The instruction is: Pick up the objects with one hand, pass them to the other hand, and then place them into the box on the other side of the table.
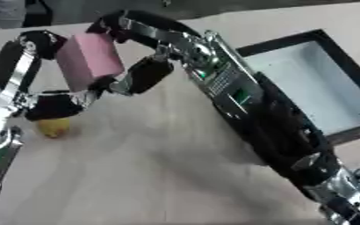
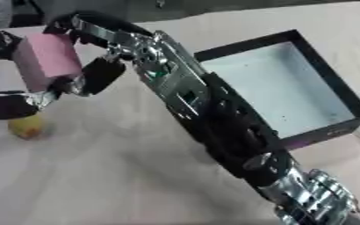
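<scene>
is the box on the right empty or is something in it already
Empty as far as shown: the box shows only its bare pale floor; the pink block is held between both hands outside it.

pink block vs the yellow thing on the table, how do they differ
The pink block is a large box-shaped piece held up off the table between the left hand and the right hand; the yellow thing is small, rounded and lies on the table below the left hand, with neither hand closed on it. The block is tilted; the yellow thing just rests there. Both are outside the box.
</scene>
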Controlling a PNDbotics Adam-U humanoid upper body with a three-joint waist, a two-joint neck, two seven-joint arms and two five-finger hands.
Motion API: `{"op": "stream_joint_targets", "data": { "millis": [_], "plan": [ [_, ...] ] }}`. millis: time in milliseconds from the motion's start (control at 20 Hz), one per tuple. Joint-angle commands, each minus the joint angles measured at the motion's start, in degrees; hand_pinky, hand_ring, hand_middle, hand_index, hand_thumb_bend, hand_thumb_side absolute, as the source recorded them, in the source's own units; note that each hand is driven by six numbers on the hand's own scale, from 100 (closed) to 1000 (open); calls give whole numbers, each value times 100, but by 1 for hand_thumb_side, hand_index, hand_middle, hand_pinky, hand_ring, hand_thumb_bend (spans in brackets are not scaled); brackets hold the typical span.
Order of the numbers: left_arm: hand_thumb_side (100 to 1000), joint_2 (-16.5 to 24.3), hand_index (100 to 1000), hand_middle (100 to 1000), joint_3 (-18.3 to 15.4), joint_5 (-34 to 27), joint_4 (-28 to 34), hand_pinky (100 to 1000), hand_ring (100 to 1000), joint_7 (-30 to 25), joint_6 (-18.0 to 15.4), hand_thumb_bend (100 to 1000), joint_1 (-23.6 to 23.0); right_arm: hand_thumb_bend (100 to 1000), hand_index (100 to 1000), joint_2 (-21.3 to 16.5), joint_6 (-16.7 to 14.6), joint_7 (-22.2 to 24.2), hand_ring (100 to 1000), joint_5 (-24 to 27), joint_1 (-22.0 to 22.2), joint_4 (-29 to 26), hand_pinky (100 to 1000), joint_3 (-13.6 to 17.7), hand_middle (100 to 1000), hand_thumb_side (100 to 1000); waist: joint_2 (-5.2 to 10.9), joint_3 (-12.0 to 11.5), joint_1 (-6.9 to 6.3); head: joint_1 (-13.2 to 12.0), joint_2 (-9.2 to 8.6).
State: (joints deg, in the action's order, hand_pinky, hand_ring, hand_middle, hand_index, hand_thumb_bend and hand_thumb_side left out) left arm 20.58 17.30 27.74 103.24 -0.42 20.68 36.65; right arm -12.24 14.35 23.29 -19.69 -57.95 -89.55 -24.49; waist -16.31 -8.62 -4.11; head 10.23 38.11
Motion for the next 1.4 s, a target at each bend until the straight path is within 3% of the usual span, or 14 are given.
{"op": "stream_joint_targets", "data": {
  "millis": [50,200,450,550,600,650,750,900,1400],
  "plan": [
    [109,82,470,600,-28,6,115,776,711,-37,-9,230,82,100,668,-21,74,-189,788,223,-114,-66,862,17,676,100,93,-2,-26,3,-45],
    [108,87,472,600,-26,29,111,776,711,-64,-4,231,75,100,652,-29,94,-204,777,348,-117,-75,860,-3,655,100,92,0,-27,0,-50],
    [111,79,511,609,-30,30,123,778,713,-63,12,224,73,100,546,-34,87,-166,722,419,-119,-90,841,-12,534,100,86,-7,-26,10,-73],
    [150,88,685,680,-35,10,126,792,739,-35,19,330,64,100,484,-39,107,-223,691,445,-115,-84,832,7,475,100,85,-6,-25,11,-69],
    [169,98,724,699,-41,16,119,800,751,-17,30,361,54,100,474,-45,128,-268,686,468,-114,-81,830,18,465,100,86,-4,-23,9,-61],
    [263,112,796,736,-49,32,108,817,777,0,44,462,43,100,459,-54,149,-308,679,496,-116,-83,829,25,450,100,87,-3,-21,8,-56],
    [376,159,838,755,-80,112,73,829,795,33,97,578,12,100,451,-92,176,-364,672,555,-126,-97,826,38,440,100,89,-5,-15,3,-45],
    [431,247,850,760,-163,196,12,834,801,68,235,667,-71,100,448,-184,207,-427,669,626,-138,-144,825,80,437,100,101,-1,-9,22,-16],
    [429,678,830,744,-472,-136,0,826,796,288,550,629,-403,100,448,-838,419,-624,661,966,101,-461,822,385,438,100,154,119,-4,117,69]
  ]
}}
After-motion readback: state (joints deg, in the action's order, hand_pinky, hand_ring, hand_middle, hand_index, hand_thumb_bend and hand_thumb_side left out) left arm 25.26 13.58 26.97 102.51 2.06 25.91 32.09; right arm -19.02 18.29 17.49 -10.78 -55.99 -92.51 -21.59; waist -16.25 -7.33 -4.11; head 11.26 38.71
